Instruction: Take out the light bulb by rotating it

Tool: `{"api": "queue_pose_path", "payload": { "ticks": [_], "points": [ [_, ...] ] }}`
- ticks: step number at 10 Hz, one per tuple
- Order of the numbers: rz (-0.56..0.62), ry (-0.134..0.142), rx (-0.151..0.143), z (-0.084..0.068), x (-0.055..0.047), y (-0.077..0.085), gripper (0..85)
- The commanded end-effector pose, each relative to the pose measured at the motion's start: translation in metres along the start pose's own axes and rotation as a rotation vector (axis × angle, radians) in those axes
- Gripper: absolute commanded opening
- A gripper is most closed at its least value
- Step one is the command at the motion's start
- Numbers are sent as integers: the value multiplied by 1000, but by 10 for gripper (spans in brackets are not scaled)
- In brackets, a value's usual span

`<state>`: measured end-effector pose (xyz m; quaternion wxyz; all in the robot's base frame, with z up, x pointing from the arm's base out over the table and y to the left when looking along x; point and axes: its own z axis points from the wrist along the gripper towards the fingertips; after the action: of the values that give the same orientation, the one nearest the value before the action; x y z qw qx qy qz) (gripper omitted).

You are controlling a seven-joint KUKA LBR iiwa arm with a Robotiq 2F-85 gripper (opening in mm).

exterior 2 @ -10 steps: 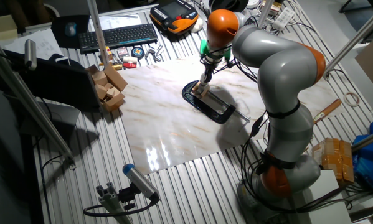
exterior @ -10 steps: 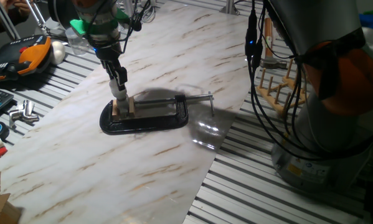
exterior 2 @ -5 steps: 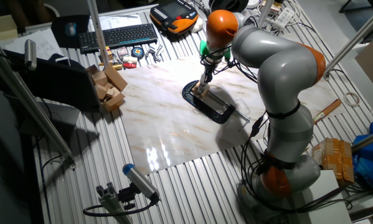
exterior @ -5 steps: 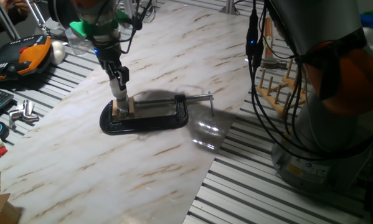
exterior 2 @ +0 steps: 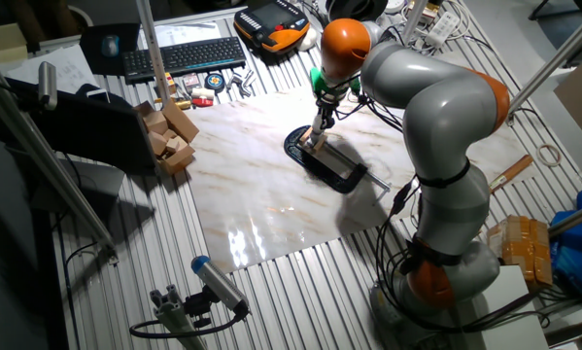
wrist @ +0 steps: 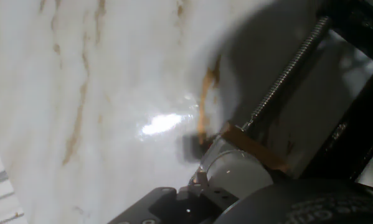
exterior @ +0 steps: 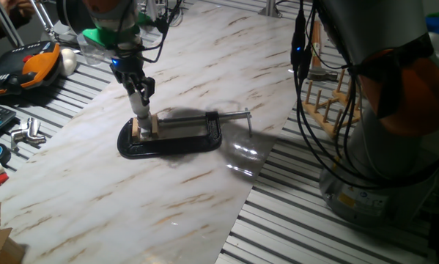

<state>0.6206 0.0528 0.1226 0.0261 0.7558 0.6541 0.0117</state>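
Observation:
The light bulb [exterior: 142, 119] stands upright between two small wooden blocks [exterior: 135, 129] held in a black screw clamp [exterior: 176, 138] that lies flat on the marble board [exterior: 168, 191]. My gripper [exterior: 141, 105] comes down from above with its fingers [exterior: 140, 92] closed around the bulb's white top. In the other fixed view the gripper [exterior 2: 318, 129] sits over the clamp's [exterior 2: 331, 167] far end. The hand view is blurred: the clamp screw [wrist: 284, 70], a wooden block [wrist: 253, 147] and a pale rounded shape [wrist: 236, 169] that may be the bulb.
An orange and black handset [exterior: 34, 64] and a plain white egg-shaped ball [exterior: 69, 60] lie at the far left. A wooden peg rack [exterior: 326, 103] stands right of the board. A keyboard [exterior 2: 184, 55] and wooden blocks [exterior 2: 170, 132] sit beyond the board's edge.
The hand has turned slightly about its vertical axis while staying on the bulb. The clamp and blocks have not moved.

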Motion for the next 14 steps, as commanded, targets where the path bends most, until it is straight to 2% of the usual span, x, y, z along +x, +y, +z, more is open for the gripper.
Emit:
{"api": "queue_pose_path", "payload": {
  "ticks": [1, 6, 8, 12, 14],
  "points": [
    [-32, -1, -4, 0, 0, 0, 0],
    [-240, 8, -14, -1, 0, -1, 0],
    [-361, 11, -21, -1, 0, -1, 0],
    [-620, -2, -29, -6, 1, 1, 0],
    [-668, 4, -27, -11, 3, 2, 0]
  ]
}}
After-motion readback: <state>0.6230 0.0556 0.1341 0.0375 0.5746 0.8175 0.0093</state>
